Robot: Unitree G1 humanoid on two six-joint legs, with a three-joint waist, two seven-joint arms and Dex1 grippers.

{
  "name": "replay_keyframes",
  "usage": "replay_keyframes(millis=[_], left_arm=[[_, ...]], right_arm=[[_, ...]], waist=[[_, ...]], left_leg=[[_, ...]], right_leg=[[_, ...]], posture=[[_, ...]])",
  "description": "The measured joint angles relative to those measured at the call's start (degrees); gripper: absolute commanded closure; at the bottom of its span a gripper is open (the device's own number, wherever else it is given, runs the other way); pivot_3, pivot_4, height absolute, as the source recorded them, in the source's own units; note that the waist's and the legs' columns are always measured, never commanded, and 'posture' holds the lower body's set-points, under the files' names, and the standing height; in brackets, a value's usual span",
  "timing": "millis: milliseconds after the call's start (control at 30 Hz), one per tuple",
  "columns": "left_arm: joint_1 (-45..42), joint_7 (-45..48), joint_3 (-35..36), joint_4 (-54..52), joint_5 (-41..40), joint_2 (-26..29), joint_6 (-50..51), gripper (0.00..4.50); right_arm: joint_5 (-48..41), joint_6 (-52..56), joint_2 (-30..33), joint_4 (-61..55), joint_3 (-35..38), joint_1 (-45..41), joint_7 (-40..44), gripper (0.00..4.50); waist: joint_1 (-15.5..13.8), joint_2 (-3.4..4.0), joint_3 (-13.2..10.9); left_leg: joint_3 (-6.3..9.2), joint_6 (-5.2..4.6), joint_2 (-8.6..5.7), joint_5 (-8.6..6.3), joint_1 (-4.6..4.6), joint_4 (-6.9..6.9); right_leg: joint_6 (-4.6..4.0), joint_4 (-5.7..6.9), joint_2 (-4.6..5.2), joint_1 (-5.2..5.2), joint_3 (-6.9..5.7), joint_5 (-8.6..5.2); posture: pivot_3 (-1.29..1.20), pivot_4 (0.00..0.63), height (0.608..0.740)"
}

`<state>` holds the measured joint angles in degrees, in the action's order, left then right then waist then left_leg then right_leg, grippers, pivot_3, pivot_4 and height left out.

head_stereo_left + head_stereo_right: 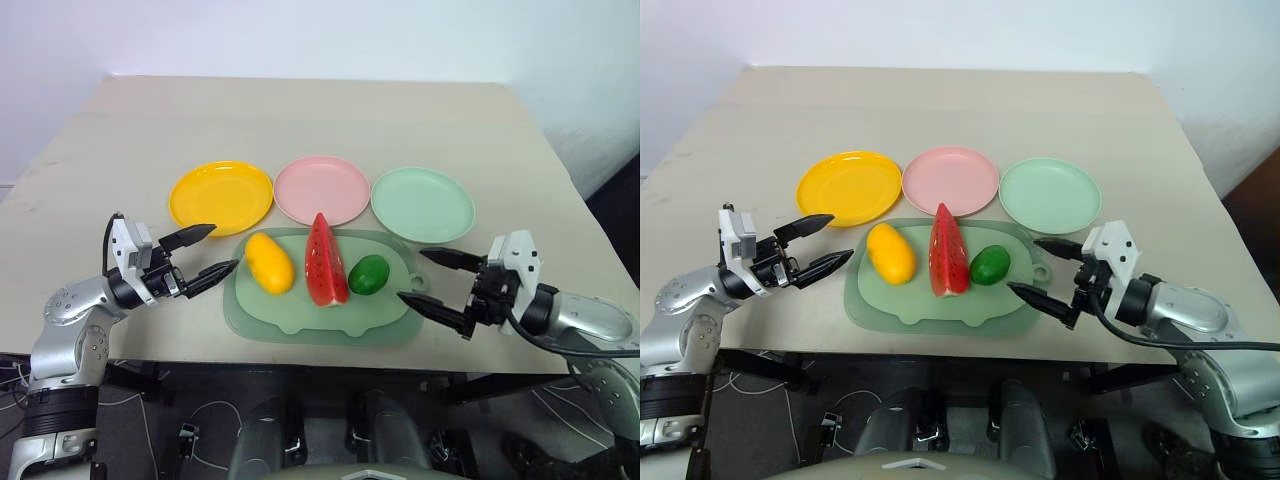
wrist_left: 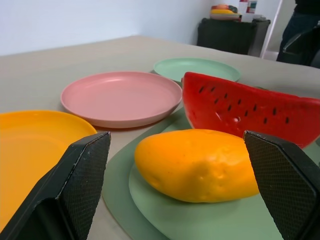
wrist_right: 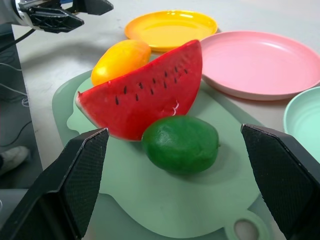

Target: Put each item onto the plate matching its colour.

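Note:
Three toy fruits lie side by side on a pale green mat (image 1: 320, 322): a yellow mango (image 1: 268, 262) on the left, a red watermelon wedge (image 1: 325, 260) with green rind in the middle, a green lime (image 1: 369, 274) on the right. Behind the mat stand the yellow plate (image 1: 221, 196), the pink plate (image 1: 322, 189) and the mint green plate (image 1: 422, 204), all bare. My left gripper (image 1: 207, 250) is open just left of the mango, apart from it. To the right of the lime my right gripper (image 1: 428, 279) is open, with nothing between its fingers.
The beige table's front edge (image 1: 300, 352) runs just below the mat. A dark cabinet (image 2: 232, 32) with small objects on top stands beyond the table in the left wrist view.

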<state>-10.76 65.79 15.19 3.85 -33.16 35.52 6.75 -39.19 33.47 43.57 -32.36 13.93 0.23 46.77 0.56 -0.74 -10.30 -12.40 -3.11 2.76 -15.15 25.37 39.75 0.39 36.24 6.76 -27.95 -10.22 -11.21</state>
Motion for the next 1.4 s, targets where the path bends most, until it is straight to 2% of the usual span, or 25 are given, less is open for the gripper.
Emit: replay_keyframes(millis=[467, 600, 767, 1033, 1400], left_arm=[[0.9, -0.6, -1.4, 0.1, 0.4, -2.0, -0.6, 0.03], [-0.7, -1.2, -3.2, 0.4, 1.3, -4.4, -1.6, 0.03], [-0.7, -1.7, -3.6, -0.2, 1.4, -4.4, -1.2, 0.03], [-0.6, -2.1, -3.3, -2.4, 0.5, -3.7, 0.4, 0.03], [-0.3, -2.3, -3.9, -3.9, 0.5, -3.3, 1.2, 0.03]], right_arm=[[-0.4, 0.8, 0.4, 0.3, 0.3, -0.2, 0.8, 0.0], [-0.2, 1.3, 1.3, 1.7, -0.5, -1.0, 1.3, 0.0], [-0.1, 2.8, 1.7, 4.4, -4.3, -6.4, 2.5, 0.0], [8.5, -1.9, 1.8, 13.0, -13.5, -15.4, 6.5, 0.0], [16.1, -10.9, -2.4, 24.4, -22.2, -24.1, 14.3, 0.0]], waist=[[-0.1, 0.0, 0.0], [-0.1, 0.0, 0.0], [0.3, 0.0, 0.0], [0.1, 0.0, 0.0], [0.2, 0.01, 0.0]], left_leg=[[0.01, -0.02, 0.0, -0.01, 0.0, 0.02], [0.04, -0.05, 0.0, -0.03, -0.01, 0.05], [0.04, -0.04, 0.02, -0.02, -0.02, 0.05], [0.04, -0.07, 0.02, -0.04, 0.0, 0.15], [0.03, -0.07, 0.02, -0.04, 0.01, 0.19]], right_leg=[[0.0, -0.02, 0.0, 0.03, -0.01, 0.0], [0.0, -0.04, 0.0, 0.1, -0.03, 0.0], [0.0, -0.02, -0.03, 0.07, -0.04, 0.01], [0.0, -0.02, 0.0, 0.09, -0.05, 0.01], [-0.01, 0.03, 0.01, 0.07, -0.06, 0.03]], posture=[[0.0, 0.15, 0.696], [0.0, 0.15, 0.696], [0.0, 0.15, 0.696], [0.0, 0.15, 0.696], [0.0, 0.15, 0.696]])
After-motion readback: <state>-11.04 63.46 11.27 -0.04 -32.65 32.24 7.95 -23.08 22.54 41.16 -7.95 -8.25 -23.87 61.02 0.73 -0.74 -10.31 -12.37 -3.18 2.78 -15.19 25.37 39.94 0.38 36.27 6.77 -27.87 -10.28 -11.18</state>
